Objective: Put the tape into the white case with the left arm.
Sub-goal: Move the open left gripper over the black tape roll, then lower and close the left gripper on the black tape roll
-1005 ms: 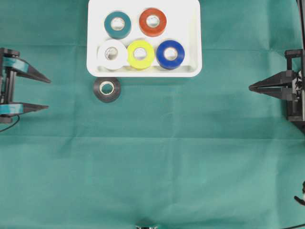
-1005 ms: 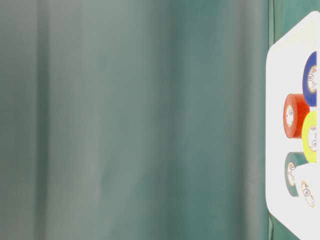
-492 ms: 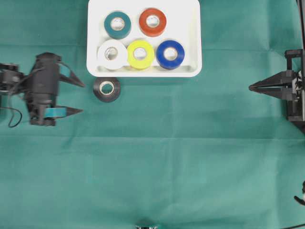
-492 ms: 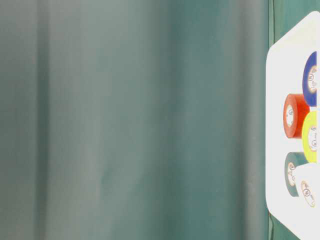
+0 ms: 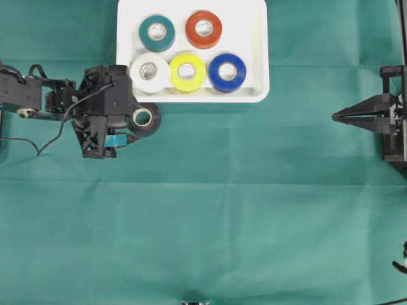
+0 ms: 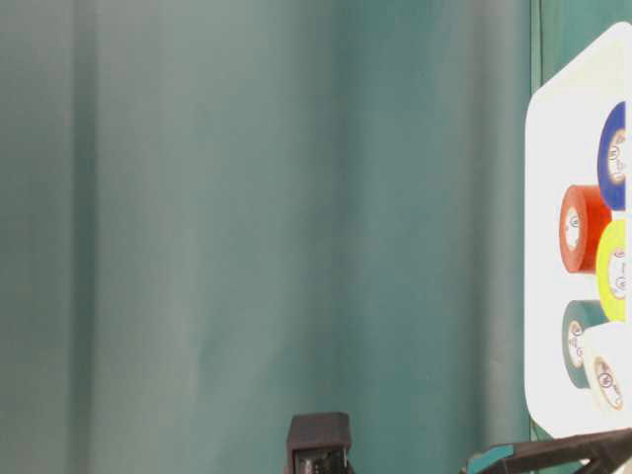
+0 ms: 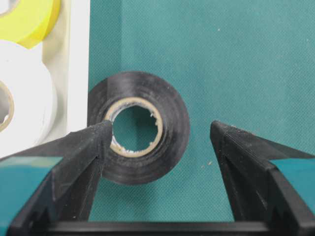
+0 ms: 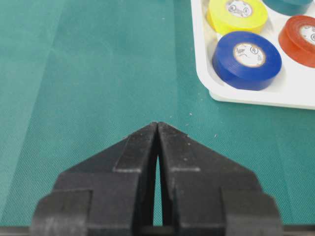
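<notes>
Since the earlier frame I've swung the left end effector [image 7: 157,147] out over the black tape [image 7: 139,134], fingers spread to straddle it; the roll lies flat on the worktop [image 5: 254,210] just beside the white case [image 5: 254,95]. The right end effector [image 8: 157,129] is parked closed, clear.

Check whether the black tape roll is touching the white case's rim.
Cannot tell. In the left wrist view the black tape roll sits right against the white case, with no clear gap or contact; overhead, the left pincer hides that edge.
</notes>
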